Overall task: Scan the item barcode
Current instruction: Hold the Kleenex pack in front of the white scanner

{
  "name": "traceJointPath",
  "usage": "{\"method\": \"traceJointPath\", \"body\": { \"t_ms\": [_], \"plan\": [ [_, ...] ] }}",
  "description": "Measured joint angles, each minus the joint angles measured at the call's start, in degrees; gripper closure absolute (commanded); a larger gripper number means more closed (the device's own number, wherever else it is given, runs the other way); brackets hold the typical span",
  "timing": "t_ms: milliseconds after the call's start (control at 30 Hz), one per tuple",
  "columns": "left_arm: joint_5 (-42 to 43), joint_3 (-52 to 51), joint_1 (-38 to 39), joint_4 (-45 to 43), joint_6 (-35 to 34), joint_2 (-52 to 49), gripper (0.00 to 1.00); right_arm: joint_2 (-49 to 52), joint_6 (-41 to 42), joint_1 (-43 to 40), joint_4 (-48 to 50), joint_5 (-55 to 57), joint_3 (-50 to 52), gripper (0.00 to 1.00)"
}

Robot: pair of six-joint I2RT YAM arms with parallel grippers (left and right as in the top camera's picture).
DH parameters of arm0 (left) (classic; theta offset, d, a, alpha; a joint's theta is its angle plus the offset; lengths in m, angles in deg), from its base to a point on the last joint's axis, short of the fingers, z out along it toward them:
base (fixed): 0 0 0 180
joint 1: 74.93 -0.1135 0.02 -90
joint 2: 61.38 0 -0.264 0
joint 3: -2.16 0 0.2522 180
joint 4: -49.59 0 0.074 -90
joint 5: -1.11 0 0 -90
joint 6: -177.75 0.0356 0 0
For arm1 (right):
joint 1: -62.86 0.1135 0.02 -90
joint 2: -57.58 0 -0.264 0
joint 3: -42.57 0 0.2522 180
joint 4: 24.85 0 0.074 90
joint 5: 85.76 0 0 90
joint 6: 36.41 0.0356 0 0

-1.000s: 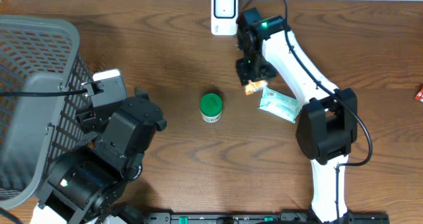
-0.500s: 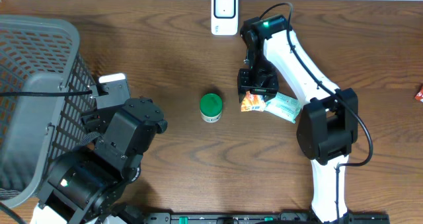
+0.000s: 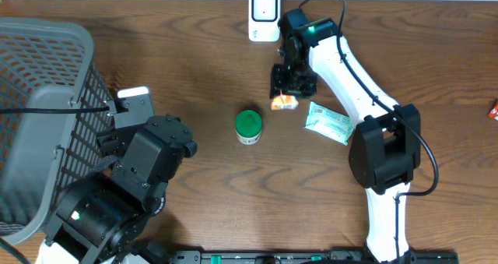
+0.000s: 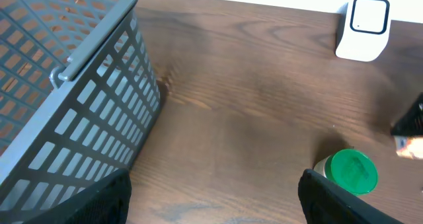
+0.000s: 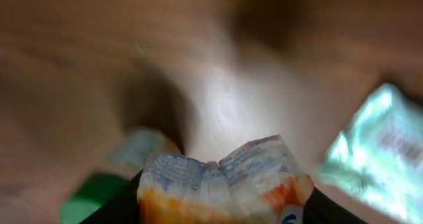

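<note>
In the overhead view, 1 basket (image 3: 39, 100) is set along the left edge of the table (image 3: 194, 46), with the left arm (image 3: 132, 178) just below and right of it. The scanner (image 3: 264, 15) is stood at upper centre. The jar (image 3: 248, 126) is found at mid-frame. The packet (image 3: 284, 102) is held in the right gripper (image 3: 286, 91), up and right of the jar and below the scanner. A flat pouch (image 3: 327, 122) is laid right of the packet, apart from it. 1 small item (image 3: 493, 108) is cut off by the right edge.
</note>
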Motion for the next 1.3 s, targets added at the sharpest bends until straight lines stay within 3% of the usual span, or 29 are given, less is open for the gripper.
{"method": "traceJointPath", "body": {
  "t_ms": [300,800,1300],
  "plan": [
    [0.0,0.0,0.0,0.0,0.0,0.0,0.19,0.0,-1.8,-1.8,19.8,2.2,-2.4,0.58],
    [0.2,0.0,0.0,0.0,0.0,0.0,0.19,0.8,-7.3,-1.7,57.8,16.3,-3.7,0.56],
    [0.2,0.0,0.0,0.0,0.0,0.0,0.19,18.9,-11.1,-0.7,85.1,17.3,-4.1,0.52]
  ]
}}
